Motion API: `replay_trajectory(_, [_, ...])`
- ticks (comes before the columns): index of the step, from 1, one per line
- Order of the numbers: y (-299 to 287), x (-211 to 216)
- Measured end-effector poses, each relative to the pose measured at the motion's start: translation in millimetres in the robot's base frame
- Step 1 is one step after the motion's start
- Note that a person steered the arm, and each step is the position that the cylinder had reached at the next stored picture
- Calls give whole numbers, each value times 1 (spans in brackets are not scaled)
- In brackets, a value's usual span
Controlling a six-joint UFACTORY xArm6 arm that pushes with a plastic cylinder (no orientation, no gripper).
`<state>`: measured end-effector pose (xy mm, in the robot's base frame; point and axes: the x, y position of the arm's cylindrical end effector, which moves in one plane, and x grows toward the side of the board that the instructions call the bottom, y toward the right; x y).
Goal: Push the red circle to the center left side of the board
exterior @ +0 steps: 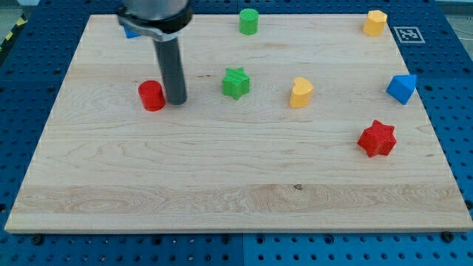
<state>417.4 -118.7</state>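
Observation:
The red circle sits on the wooden board at the view's left, a little above mid-height. My tip rests on the board right beside the red circle, on its right side, touching or almost touching it. The dark rod rises from the tip to the view's top.
A green star lies right of my tip. A yellow heart-like block, a blue block and a red star are on the right. A green block and a yellow block sit near the top edge. A blue block is partly hidden behind the rod.

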Motion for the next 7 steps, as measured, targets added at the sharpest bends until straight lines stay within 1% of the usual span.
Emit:
replay_trajectory(3, [-61,4])
replay_trajectory(5, [-70,-21])
replay_trajectory(7, [-71,-22])
